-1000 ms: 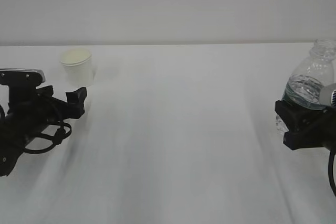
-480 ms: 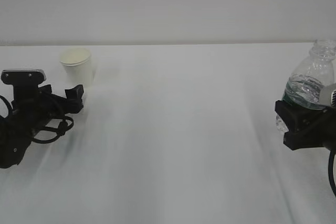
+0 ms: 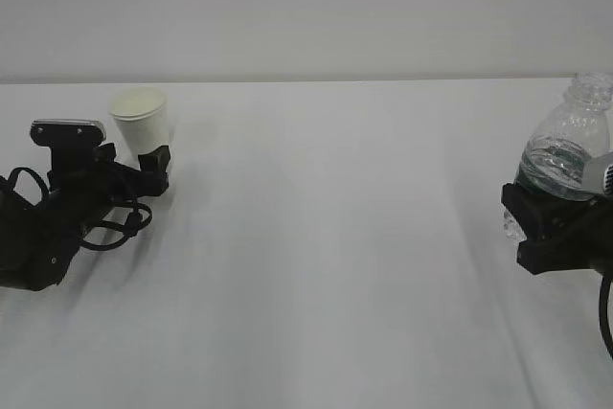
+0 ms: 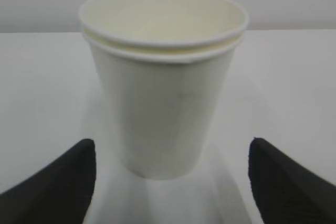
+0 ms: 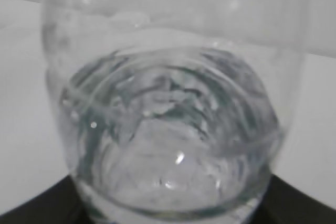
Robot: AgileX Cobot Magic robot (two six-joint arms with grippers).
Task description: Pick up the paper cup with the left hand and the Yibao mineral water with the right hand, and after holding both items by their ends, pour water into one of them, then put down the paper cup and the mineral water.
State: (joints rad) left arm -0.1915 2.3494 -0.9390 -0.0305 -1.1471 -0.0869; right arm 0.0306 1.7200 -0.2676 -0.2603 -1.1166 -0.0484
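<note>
The white paper cup (image 3: 142, 117) stands upright at the back left of the table. In the left wrist view the paper cup (image 4: 163, 87) is centred just ahead of my two black fingertips (image 4: 58, 182), apart from them. My left gripper (image 3: 129, 158) is open and empty, low over the table, at the cup's base. My left gripper (image 4: 170, 182) shows a wide gap. My right gripper (image 3: 538, 225) is shut on the lower part of the Yibao mineral water (image 3: 567, 141), which stands upright, capless and partly filled. The bottle (image 5: 168, 129) fills the right wrist view above my right gripper (image 5: 168, 216).
The white table (image 3: 326, 265) runs to a pale wall at the back. The bottle and right arm sit at the right edge of the exterior view. Black cables (image 3: 110, 227) loop beside the left arm.
My left arm has moved forward and to the right, bringing its open fingers up to the cup. The right gripper and bottle have not moved.
</note>
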